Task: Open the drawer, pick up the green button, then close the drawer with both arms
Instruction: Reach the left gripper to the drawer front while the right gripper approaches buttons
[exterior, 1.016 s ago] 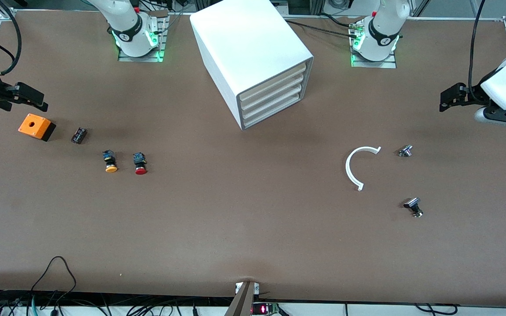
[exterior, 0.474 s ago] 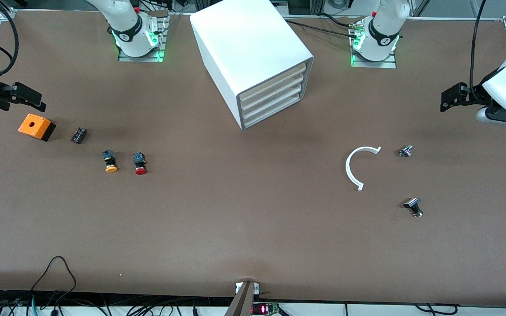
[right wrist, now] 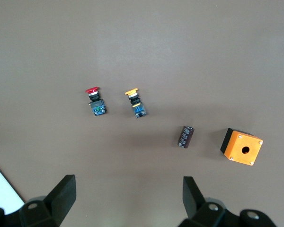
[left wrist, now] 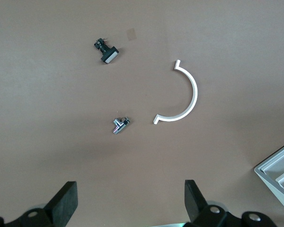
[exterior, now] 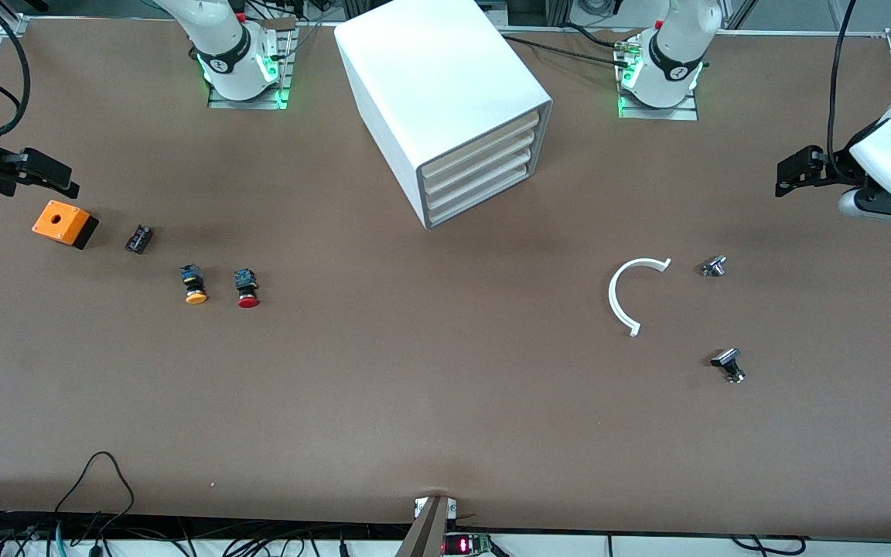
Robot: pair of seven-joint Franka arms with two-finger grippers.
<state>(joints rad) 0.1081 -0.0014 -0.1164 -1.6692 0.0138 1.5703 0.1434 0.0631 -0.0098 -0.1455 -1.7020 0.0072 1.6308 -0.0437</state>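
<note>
Toward each table end from the cabinet [exterior: 445, 108], left gripper [left wrist: 128, 201] and right gripper [right wrist: 128, 196] hovered, fingers spread, empty; drawer [exterior: 480, 197] sat closed.

Brown table [exterior: 445, 402], evenly lit

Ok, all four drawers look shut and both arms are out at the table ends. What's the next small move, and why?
Probably bring the left tool, open and empty over its end of the table, toward the drawer, the lowest front, because it is shut and no green button shows. The right tool hangs open above the orange box.
</note>
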